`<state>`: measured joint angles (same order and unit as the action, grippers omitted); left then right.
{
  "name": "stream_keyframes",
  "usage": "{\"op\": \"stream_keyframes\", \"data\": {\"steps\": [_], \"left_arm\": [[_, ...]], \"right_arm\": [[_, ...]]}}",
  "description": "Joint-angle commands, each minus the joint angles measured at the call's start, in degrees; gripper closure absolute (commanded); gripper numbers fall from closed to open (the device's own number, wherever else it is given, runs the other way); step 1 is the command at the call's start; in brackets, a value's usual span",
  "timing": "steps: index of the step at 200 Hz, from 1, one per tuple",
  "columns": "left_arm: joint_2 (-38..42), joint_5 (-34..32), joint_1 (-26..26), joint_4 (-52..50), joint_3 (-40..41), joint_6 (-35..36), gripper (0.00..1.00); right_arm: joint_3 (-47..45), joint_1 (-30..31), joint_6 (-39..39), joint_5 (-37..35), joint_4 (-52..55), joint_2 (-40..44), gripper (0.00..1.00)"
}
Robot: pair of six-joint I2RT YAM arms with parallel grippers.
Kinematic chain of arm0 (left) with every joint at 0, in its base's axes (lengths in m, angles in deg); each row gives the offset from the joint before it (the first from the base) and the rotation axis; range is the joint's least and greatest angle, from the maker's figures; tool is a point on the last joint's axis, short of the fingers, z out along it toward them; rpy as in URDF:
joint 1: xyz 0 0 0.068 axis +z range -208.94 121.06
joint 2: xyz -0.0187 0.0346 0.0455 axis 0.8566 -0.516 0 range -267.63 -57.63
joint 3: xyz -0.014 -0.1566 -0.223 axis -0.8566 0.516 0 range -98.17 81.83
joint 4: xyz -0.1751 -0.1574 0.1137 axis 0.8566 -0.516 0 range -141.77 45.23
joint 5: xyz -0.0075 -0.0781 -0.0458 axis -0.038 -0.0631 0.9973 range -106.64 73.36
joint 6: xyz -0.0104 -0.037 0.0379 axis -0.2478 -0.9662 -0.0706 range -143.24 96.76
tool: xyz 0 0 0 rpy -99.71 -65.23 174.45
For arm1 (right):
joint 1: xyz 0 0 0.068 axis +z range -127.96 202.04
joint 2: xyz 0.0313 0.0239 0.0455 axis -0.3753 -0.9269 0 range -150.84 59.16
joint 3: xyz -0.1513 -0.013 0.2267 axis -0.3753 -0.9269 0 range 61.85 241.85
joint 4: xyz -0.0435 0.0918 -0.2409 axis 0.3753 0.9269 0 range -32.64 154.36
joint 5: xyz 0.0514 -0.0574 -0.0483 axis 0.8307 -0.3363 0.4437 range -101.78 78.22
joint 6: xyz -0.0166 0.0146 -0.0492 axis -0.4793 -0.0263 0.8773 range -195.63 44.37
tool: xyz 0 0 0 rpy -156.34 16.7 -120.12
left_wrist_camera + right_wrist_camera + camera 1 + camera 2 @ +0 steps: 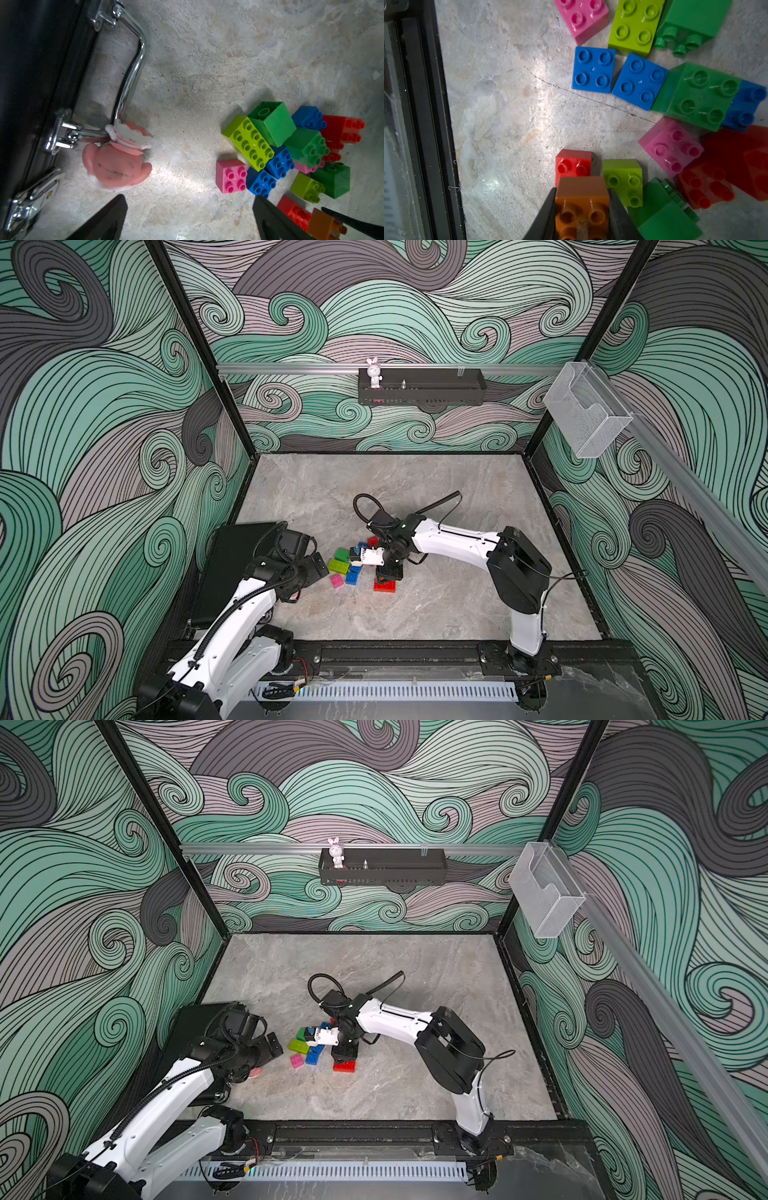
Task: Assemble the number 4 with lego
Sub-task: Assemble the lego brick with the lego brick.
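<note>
Right hand (582, 192): pinching a brown-orange brick (582, 199) by its side walls, one of the fingers (544, 218) on each side, studs toward the wrist camera. The held brick overlaps one end of the red brick (573, 164); whether the two touch cannot be told. In a top view the red brick lies flat on the table (457, 593), its far end covered by this hand.

Other lego, placed from the red brick:
- A lime square brick (623, 180) lies just beside it.
- A dark green brick (668, 220) lies on its side next to the lime one.
- A pink brick (670, 145) lies near.
- Two blue bricks (592, 69) lie farther off, side by side.

Left hand (189, 209): spread wide, nothing between its fingers (104, 222), above bare table, apart from the red brick with loose bricks between.

A pink-and-white toy figurine (118, 164) lies beyond that hand, well apart from the red brick, against the chrome handle of a black case (31, 83).
</note>
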<state>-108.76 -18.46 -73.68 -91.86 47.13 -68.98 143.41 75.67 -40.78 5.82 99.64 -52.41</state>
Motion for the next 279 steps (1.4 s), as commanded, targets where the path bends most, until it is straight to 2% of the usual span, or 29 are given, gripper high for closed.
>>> {"op": "stream_keyframes", "data": {"steps": [1,92,174,256,279], "left_arm": [[0.47,-1.49,0.32,-0.77,-0.37,0.1,0.01],[0.66,-1.6,0.32,-1.07,-0.13,-0.06,0.01],[0.29,-1.69,0.25,-1.06,-0.15,-0.06,0.01],[0.07,-1.78,0.36,-1.07,0.11,-0.23,0.01],[0.2,-1.77,0.32,-1.16,0.14,-0.23,0.01]], "right_arm": [[2.17,-0.37,2.96,0.17,1.75,-1.12,0.73],[3.7,-0.81,5.45,-4.24,2.0,-3.57,0.74],[2.99,-1.16,6.26,-5.73,0.88,-3.25,0.74],[0.38,-1.08,6.51,-4.03,-1.26,-4.09,0.74],[-0.56,-1.19,7.31,-5.74,-1.31,-4.53,0.74]]}}
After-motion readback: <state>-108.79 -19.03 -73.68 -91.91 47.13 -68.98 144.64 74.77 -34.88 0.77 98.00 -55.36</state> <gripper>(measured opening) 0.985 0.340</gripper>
